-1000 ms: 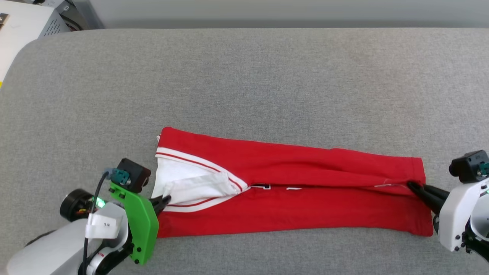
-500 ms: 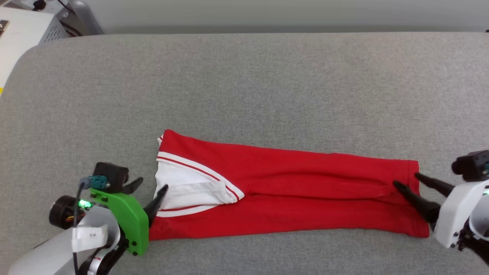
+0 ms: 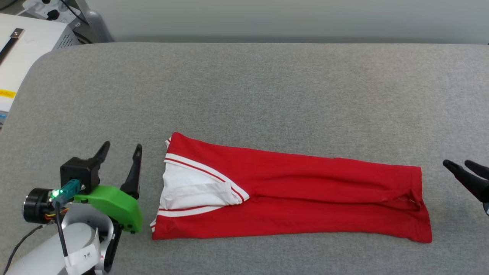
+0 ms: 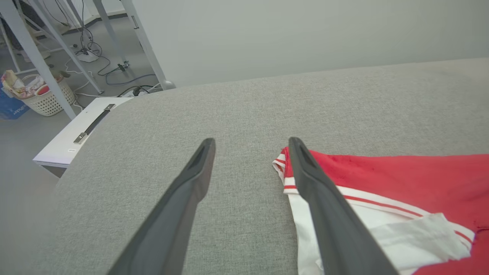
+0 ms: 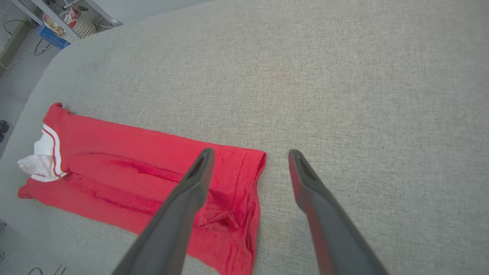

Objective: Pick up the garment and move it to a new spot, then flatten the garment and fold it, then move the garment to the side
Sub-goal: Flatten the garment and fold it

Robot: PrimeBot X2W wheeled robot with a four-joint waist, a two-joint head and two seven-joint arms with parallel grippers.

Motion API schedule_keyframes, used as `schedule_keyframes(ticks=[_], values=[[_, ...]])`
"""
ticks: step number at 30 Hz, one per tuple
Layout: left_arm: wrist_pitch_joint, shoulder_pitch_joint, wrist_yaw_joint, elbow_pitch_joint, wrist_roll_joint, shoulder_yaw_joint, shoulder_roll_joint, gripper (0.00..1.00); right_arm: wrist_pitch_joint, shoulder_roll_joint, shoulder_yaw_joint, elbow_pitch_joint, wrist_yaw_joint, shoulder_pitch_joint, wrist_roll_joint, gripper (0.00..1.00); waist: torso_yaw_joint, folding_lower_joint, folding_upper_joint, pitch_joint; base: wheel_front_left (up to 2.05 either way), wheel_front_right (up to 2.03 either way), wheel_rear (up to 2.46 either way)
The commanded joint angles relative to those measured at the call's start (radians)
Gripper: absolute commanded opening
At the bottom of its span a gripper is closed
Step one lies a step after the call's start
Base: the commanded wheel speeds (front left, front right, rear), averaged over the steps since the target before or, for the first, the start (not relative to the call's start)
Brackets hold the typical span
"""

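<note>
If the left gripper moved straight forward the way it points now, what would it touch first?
Probably the bare grey fabric surface, beside the folded red jersey T-shirt, not on it. The left gripper is open, and its line runs just past the shirt's striped corner; depth is unclear.

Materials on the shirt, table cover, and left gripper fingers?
Garment: soft matte knit, probably jersey; it creases and lies limp. Table cover: grey woven fabric, heathered weave visible. Left gripper fingers: smooth dark matte, plastic or rubber, cannot tell which.
</note>
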Motion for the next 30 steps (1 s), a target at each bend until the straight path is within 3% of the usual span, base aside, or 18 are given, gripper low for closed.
schedule_keyframes(ticks=[1, 5, 12, 20, 24, 28, 29, 30], values=[[-0.005, 0.024, 0.022, -0.012, 0.035, 0.04, -0.021, 1.0, 0.023, -0.001, -0.005, 0.019, -0.001, 0.016, 0.02, 1.0, 0.01, 0.0, -0.0001, 0.008, 0.0, 0.0, 0.0], [-0.006, 0.085, 0.061, -0.045, 0.144, 0.163, -0.083, 1.0, 0.077, 0.019, -0.001, 0.08, -0.001, 0.019, 0.051, 1.0, 0.029, 0.0, -0.0001, 0.023, 0.0, 0.0, 0.0], [-0.006, 0.183, 0.063, -0.065, 0.32, 0.333, -0.19, 1.0, 0.108, 0.089, 0.033, 0.164, -0.001, -0.004, 0.049, 1.0, 0.056, 0.0, -0.0001, 0.049, 0.0, 0.0, 0.0], [-0.006, 0.281, 0.01, -0.061, 0.501, 0.438, -0.333, 1.0, 0.146, 0.162, 0.107, 0.191, -0.001, -0.001, 0.053, 1.0, 0.074, 0.0, -0.0001, 0.053, 0.0, 0.0, 0.0], [-0.006, 0.319, -0.016, -0.053, 0.58, 0.445, -0.403, 1.0, 0.15, 0.183, 0.138, 0.199, -0.001, -0.004, 0.05, 1.0, 0.073, 0.0, -0.0001, 0.049, 0.0, 0.0, 0.0], [-0.006, 0.335, -0.07, -0.022, 0.627, 0.498, -0.463, 1.0, 0.144, 0.188, 0.165, 0.209, -0.001, -0.013, 0.043, 1.0, 0.074, 0.0, -0.0001, 0.047, 0.0, 0.0, 0.0], [-0.006, 0.337, -0.08, -0.017, 0.635, 0.513, -0.475, 1.0, 0.14, 0.187, 0.169, 0.212, -0.001, -0.014, 0.043, 0.4, 0.075, 0.0, -0.0001, 0.047, 0.0, 0.0, 0.0], [-0.006, 0.339, -0.095, -0.016, 0.645, 0.532, -0.489, 1.0, 0.133, 0.187, 0.173, 0.213, -0.001, -0.015, 0.043, 0.04, 0.075, 0.0, -0.0001, 0.045, 0.0, 0.0, 0.0]])
